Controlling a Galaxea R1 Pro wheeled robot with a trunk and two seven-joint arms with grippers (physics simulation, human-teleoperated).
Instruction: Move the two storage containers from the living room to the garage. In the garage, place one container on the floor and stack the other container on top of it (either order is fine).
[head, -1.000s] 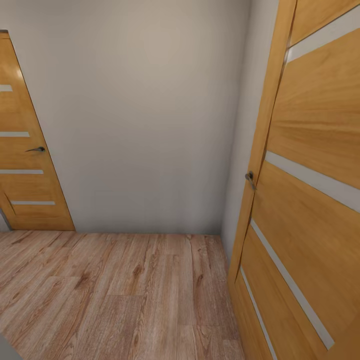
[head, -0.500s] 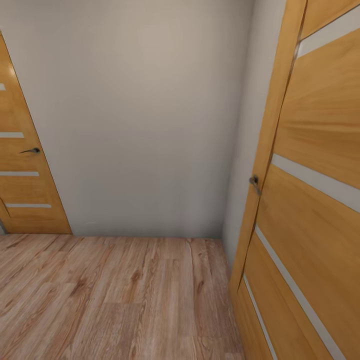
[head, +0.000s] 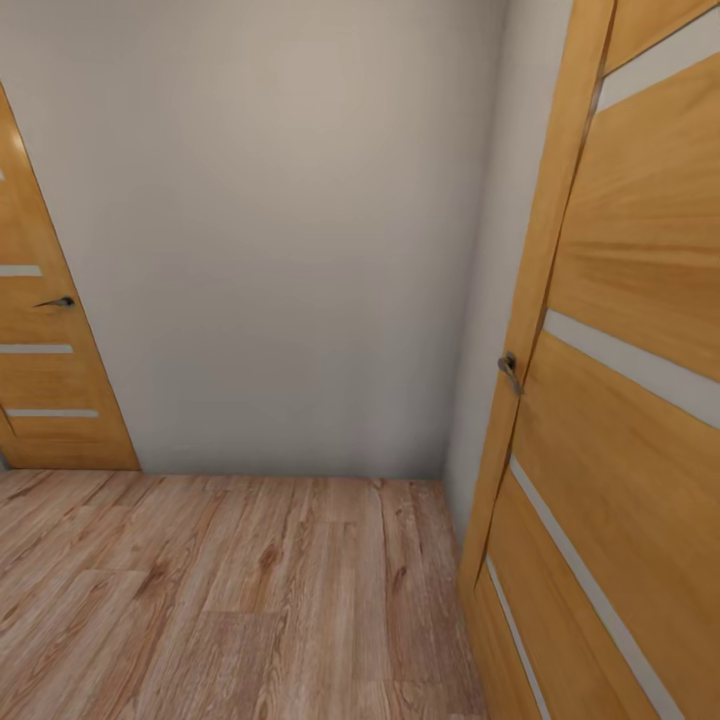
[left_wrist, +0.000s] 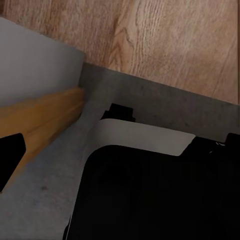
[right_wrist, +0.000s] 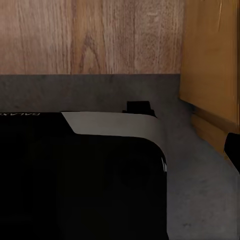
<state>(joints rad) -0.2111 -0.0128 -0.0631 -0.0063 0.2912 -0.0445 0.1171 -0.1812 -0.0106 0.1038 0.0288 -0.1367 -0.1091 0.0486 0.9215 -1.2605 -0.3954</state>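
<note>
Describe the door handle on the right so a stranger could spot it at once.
Start at the plain grey wall ahead, above the wood plank floor. Go right to the big orange door with pale stripes. The handle is a small dark metal lever at that door's far edge, larger in view than the far left door's handle.

A plain grey wall (head: 290, 230) meets light wood plank floor (head: 230, 600); orange doors stand left (head: 40, 370) and right (head: 620, 400) of it.

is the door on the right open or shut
Open. The right door swings out away from the camera, its handle at the free edge, standing over the wood floor.
</note>
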